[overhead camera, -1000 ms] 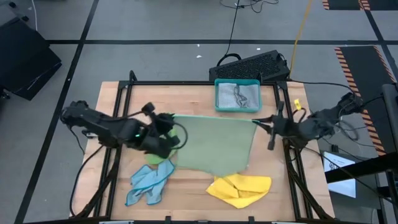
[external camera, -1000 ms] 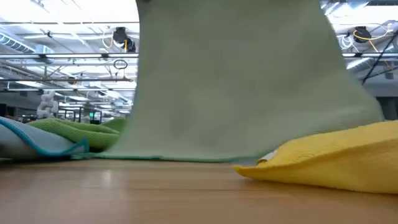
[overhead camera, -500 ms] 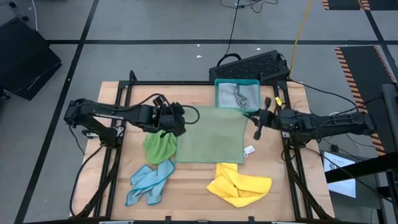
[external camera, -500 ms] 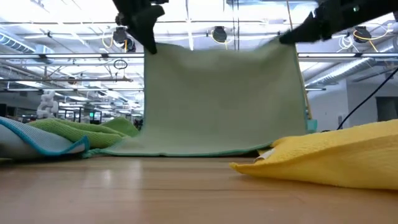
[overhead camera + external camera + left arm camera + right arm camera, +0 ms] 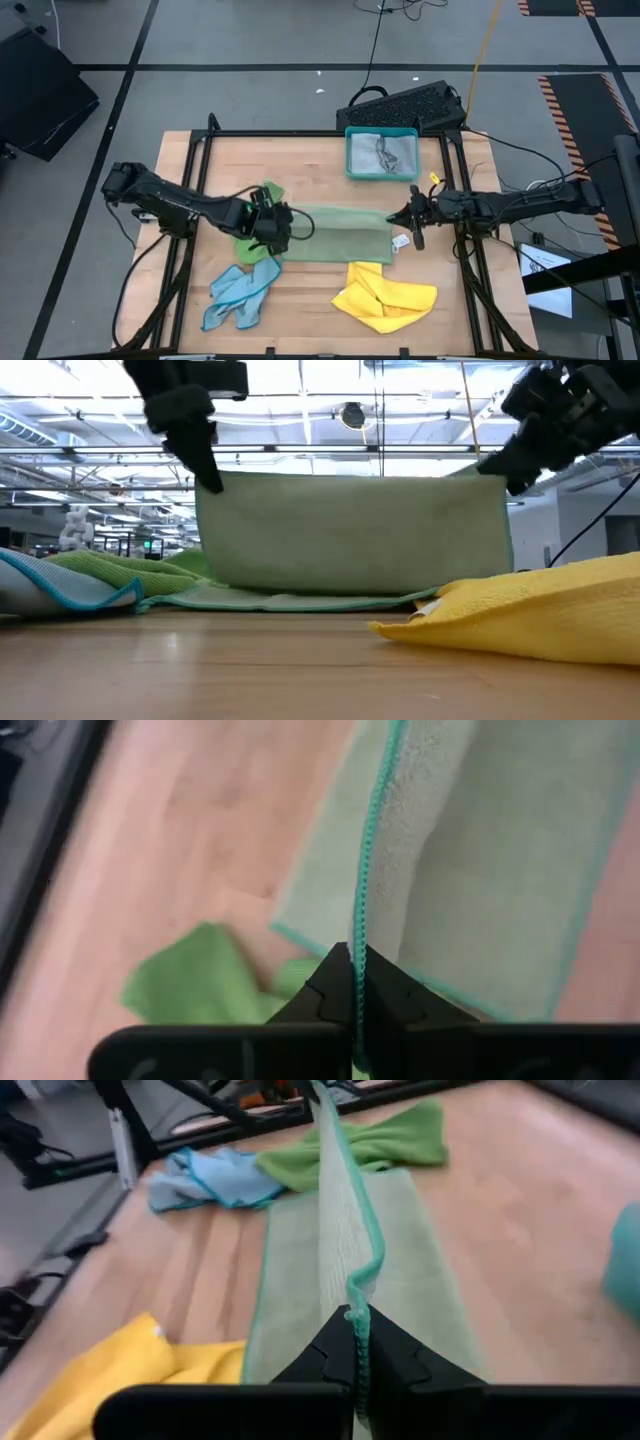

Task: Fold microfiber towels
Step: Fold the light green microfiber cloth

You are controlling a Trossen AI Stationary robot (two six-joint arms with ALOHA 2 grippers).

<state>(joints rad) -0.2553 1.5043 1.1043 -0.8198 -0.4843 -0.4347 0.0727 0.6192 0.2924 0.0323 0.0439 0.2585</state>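
The pale green towel (image 5: 335,235), pinched by the closed left gripper (image 5: 272,224) and right gripper (image 5: 405,215), has been lowered mid-bench, half folded.

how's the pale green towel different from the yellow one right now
The pale green towel is stretched between the left gripper and right gripper, both shut on its top edge; the yellow towel lies untouched. Pale green hangs smooth, lower part on the table; yellow is crumpled. Both are soft cloths.
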